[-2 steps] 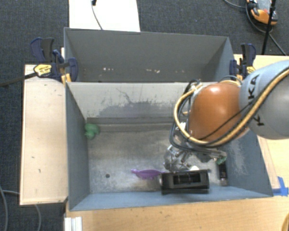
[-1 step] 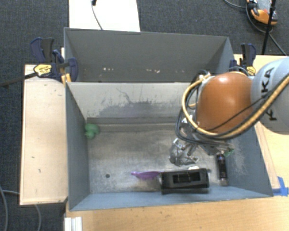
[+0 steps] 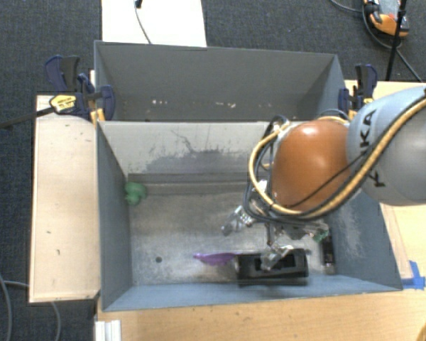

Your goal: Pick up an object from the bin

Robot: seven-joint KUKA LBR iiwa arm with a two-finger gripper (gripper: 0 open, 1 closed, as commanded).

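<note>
Found gripper [image 3: 275, 256] low over flat black block [image 3: 255, 270] lying against near wall of bin [image 3: 113, 212], purple scrap [image 3: 214, 258] just beside. Cannot tell whether jaws stand apart or together. Risks slipping off or jamming, given block tight against wall.

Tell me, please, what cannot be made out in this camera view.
Camera view:
- Black block: the gripper covers part of its top; contact unclear.
- Small dark thing right of it: partly hidden by the arm, too small to name.
- Green lump, far left: too small to identify.
</note>
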